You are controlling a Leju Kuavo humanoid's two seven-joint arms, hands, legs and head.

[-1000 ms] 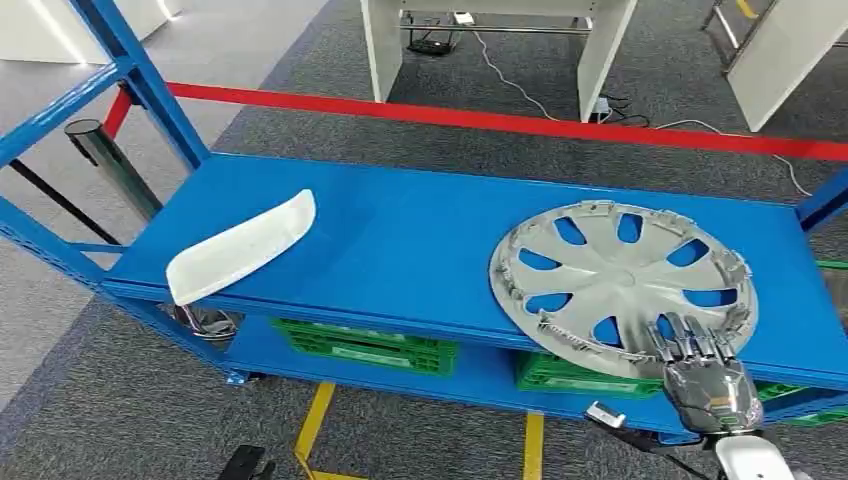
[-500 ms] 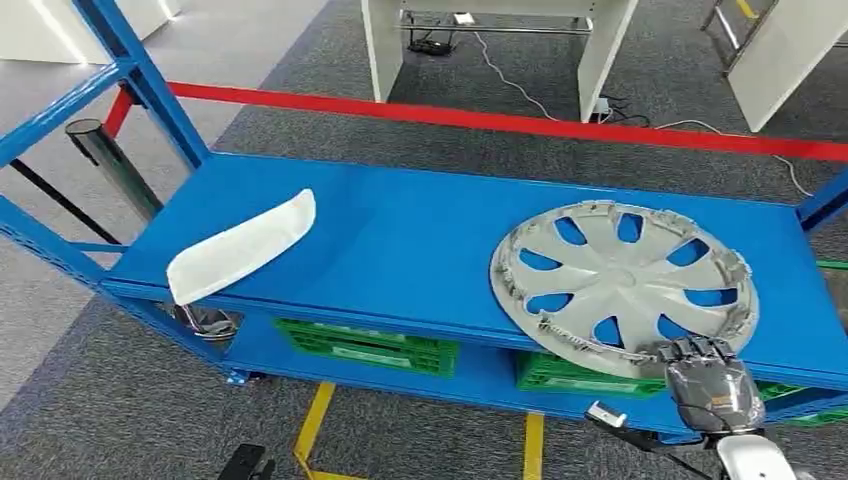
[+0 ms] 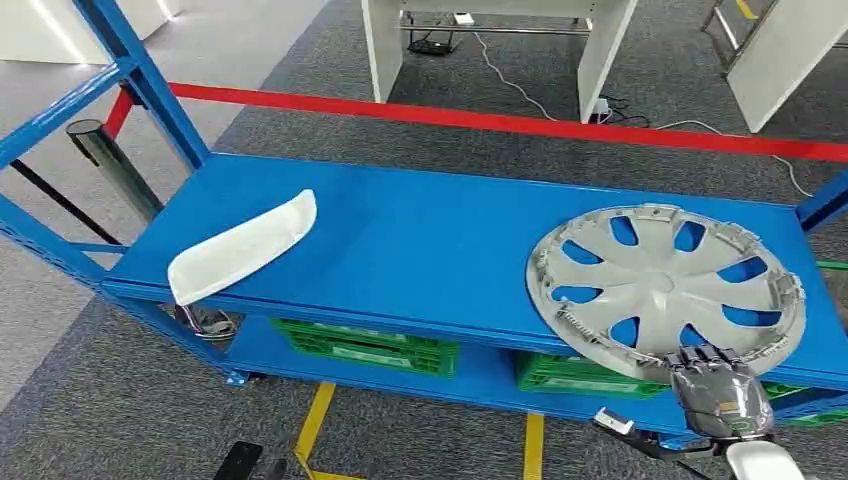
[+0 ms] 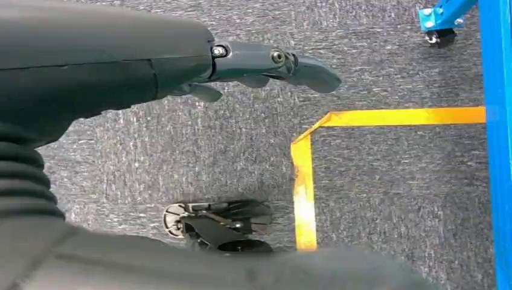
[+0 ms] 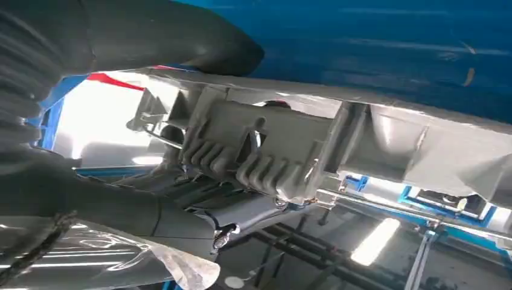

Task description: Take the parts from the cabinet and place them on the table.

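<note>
Gripping the hubcap [image 3: 665, 287] by its near rim with the right hand [image 3: 715, 388], mid-pickup off the blue shelf [image 3: 420, 240]. Left hand [image 4: 181, 66] hanging empty, fingers apart. Next, probably: lift clear, keep level.

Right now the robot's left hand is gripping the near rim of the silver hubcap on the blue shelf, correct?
Not quite: it is the right hand that grips the near rim of the silver hubcap on the blue shelf, as the head view shows. The left hand hangs over the floor, holding nothing.
</note>
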